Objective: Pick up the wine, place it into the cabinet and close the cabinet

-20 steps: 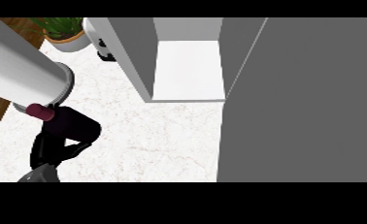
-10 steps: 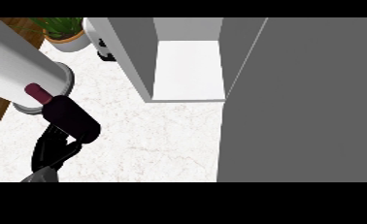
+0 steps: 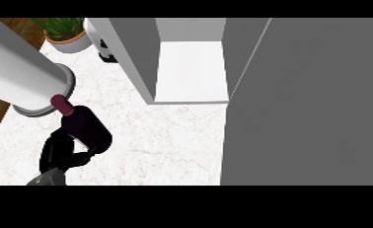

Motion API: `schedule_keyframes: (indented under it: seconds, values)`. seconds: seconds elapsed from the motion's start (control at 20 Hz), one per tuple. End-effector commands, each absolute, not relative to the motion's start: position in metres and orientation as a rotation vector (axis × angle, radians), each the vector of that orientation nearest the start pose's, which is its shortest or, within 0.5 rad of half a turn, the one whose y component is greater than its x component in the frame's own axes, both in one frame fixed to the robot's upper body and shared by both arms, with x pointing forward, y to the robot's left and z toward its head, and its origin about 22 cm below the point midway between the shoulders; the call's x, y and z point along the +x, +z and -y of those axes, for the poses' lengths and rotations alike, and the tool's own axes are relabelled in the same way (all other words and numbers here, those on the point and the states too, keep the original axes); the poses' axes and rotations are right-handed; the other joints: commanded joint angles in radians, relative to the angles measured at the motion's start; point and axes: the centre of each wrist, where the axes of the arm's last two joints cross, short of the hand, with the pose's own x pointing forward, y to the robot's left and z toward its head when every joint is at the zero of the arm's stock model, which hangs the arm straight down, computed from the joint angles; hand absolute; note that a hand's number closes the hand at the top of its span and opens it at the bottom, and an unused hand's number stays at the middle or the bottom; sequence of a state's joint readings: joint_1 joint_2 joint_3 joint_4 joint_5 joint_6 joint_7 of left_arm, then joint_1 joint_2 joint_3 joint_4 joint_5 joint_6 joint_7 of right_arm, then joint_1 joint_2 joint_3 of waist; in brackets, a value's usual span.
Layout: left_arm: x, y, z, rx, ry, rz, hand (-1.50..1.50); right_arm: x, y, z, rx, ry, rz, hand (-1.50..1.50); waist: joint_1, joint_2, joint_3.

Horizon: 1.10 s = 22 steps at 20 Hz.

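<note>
The wine [image 3: 83,125], a dark maroon bottle with its neck pointing up and left, hangs tilted above the white marble counter [image 3: 167,143] at the lower left. My left hand [image 3: 59,154] is shut on its lower body, with its grey wrist showing at the bottom left. The cabinet [image 3: 138,54] stands open to the right of the bottle, its white shelf floor [image 3: 191,71] bare. The grey cabinet door [image 3: 306,103] is swung out and covers the right side. My right hand does not show.
A potted green plant [image 3: 64,35] stands at the back left of the counter. A small dark object [image 3: 108,53] sits between the plant and the cabinet's left wall. A wooden edge shows at the far left.
The wine has risen in my left hand and shifted a little right, toward the cabinet. Cabinet and door have not moved.
</note>
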<state>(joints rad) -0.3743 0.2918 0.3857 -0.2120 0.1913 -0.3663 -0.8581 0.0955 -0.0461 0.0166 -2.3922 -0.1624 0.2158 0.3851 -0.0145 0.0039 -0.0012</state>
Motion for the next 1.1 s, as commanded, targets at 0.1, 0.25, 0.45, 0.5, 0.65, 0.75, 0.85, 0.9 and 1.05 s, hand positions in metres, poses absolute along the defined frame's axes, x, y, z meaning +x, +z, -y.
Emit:
schedule_keyframes:
  seconds: [0.1, 0.25, 0.45, 0.5, 0.65, 0.75, 0.85, 0.9, 1.05]
  values:
    - [0.194, -0.174, -0.343, -0.132, 0.352, 1.614, 1.50, 0.161, 0.164, 0.243, 0.186, 0.222, 1.911, -1.50, 0.010, -0.003, 0.001]
    - [0.170, -0.187, -0.327, -0.216, 0.298, 1.595, 1.50, 0.165, 0.157, 0.237, 0.163, 0.214, 1.903, -1.50, 0.022, -0.007, 0.002]
    - [0.180, -0.190, -0.285, -0.249, 0.279, 1.649, 1.50, 0.161, 0.166, 0.241, 0.159, 0.221, 1.912, -1.50, 0.024, -0.008, 0.002]
    - [0.168, -0.189, -0.304, -0.259, 0.273, 1.652, 1.50, 0.166, 0.168, 0.236, 0.163, 0.209, 1.922, -1.50, 0.027, -0.006, 0.002]
    - [0.184, -0.181, -0.298, -0.331, 0.273, 1.665, 1.50, 0.159, 0.160, 0.231, 0.177, 0.217, 1.901, -1.50, 0.019, -0.007, 0.002]
    - [0.187, -0.176, -0.293, -0.402, 0.246, 1.674, 1.50, 0.159, 0.161, 0.238, 0.174, 0.203, 1.910, -1.50, 0.023, -0.009, 0.003]
    - [0.186, -0.166, -0.293, -0.400, 0.245, 1.727, 1.50, 0.158, 0.164, 0.237, 0.161, 0.219, 1.897, -1.50, 0.034, -0.012, 0.004]
    - [0.195, -0.163, -0.270, -0.402, 0.246, 1.729, 1.50, 0.157, 0.163, 0.236, 0.159, 0.186, 1.907, -1.50, 0.029, -0.012, 0.004]
    - [0.178, -0.147, -0.277, -0.414, 0.238, 1.738, 1.50, 0.163, 0.163, 0.249, 0.176, 0.196, 1.887, -1.50, 0.032, -0.010, 0.004]
